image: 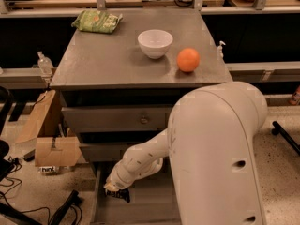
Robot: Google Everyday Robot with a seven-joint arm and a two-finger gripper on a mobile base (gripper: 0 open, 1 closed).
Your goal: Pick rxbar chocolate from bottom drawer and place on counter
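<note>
White arm [220, 153] blocks bottom drawer [146, 204] — gripper [114, 186] at rxbar chocolate [120, 195], left side.

The chocolate bar [120, 195], a small flat black wrapper with pale lettering, hangs tilted above the left side of the bottom drawer [154, 206], held in the gripper [114, 186], which has closed on it and lifted it. The drawer is pulled open, a wide shallow grey tray. The counter [105, 62] is the smooth grey slab on top of the cabinet, well above the bar.
</note>
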